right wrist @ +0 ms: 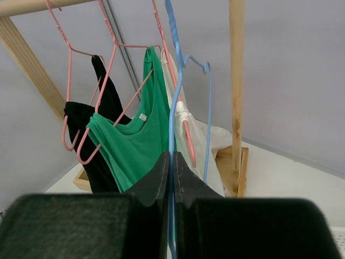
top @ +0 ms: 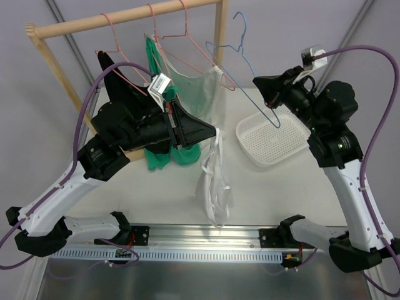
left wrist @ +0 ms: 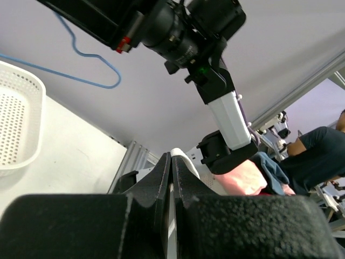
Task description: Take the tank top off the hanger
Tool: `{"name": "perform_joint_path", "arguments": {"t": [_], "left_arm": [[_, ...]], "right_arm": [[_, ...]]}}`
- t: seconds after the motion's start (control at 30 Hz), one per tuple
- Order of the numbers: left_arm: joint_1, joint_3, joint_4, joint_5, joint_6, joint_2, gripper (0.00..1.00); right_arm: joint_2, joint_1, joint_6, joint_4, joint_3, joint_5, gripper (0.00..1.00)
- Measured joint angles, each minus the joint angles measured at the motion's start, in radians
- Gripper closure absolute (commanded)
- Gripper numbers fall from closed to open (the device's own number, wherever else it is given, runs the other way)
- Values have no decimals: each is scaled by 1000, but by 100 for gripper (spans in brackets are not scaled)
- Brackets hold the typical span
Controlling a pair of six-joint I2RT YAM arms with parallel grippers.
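A white tank top (top: 214, 187) hangs limp from my left gripper (top: 215, 131), free of any hanger, its lower end on the table. In the left wrist view the gripper (left wrist: 171, 157) is shut with a fold of the white fabric (left wrist: 186, 156) pinched at the tips. My right gripper (top: 257, 83) is shut on the wire of a bare blue hanger (top: 240, 53), held in the air right of the rack, off the rail. In the right wrist view the blue hanger (right wrist: 173, 97) runs up from between the shut fingers of the gripper (right wrist: 171, 157).
The wooden rack (top: 125, 19) stands at the back with pink hangers (top: 156, 31) carrying a black top (top: 115, 81), a green top (top: 159, 156) and a pale mesh garment (top: 200, 84). A white perforated basket (top: 275, 140) lies on the table at the right.
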Motion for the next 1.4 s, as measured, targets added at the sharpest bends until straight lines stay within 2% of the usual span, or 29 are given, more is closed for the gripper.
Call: {"name": "perform_joint_path", "arguments": {"t": [0.63,0.97,1.17,1.4], "left_arm": [[0,-26,-53,-76,74,-42,100],[14,-26,-93,-96,98,-43,100],[28,-25,-99,-96,103,-43,100],[39,-13,-100,-95,111,-30,100]], "right_arm": [[473,-27,56,91,394,-105,100],[662,-32,112,143,521,-119,100],[674,-35,120,144,521,-123,91],[645,-49,121,153,480,-122,91]]}}
